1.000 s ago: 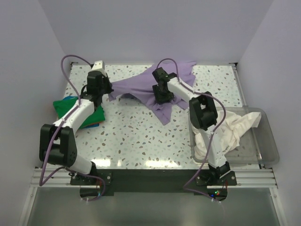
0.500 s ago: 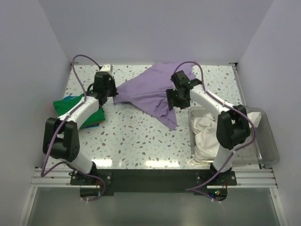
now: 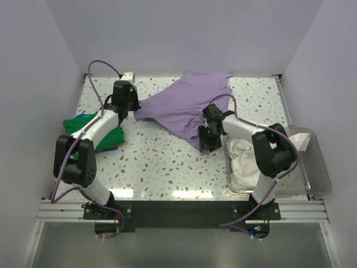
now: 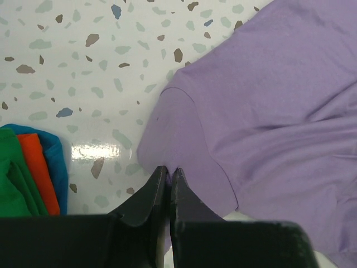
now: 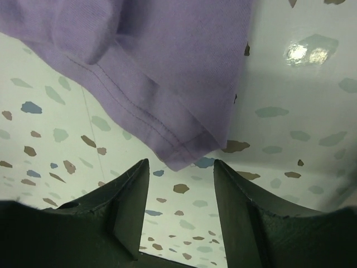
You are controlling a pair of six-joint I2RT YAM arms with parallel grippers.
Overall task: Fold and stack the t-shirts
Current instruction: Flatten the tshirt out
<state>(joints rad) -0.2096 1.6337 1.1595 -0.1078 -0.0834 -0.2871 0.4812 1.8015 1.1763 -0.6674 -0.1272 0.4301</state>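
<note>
**Front middle of table open; back and both sides taken**

The bare table in the front middle gives free passage. The purple shirt spreads over the back middle up to the back wall. The green shirt pile sits at the left edge. The clear bin holding the white shirt fills the front right. Bare strips show back left and back right. Walls close three sides.

The lavender t-shirt is seen as soft, matt knit cloth, double-stitched at the hem. The table is shown smooth and glossy, speckled, glare caught on it. The bin reads as clear plastic, and the fingers of the right gripper as matt black.
</note>
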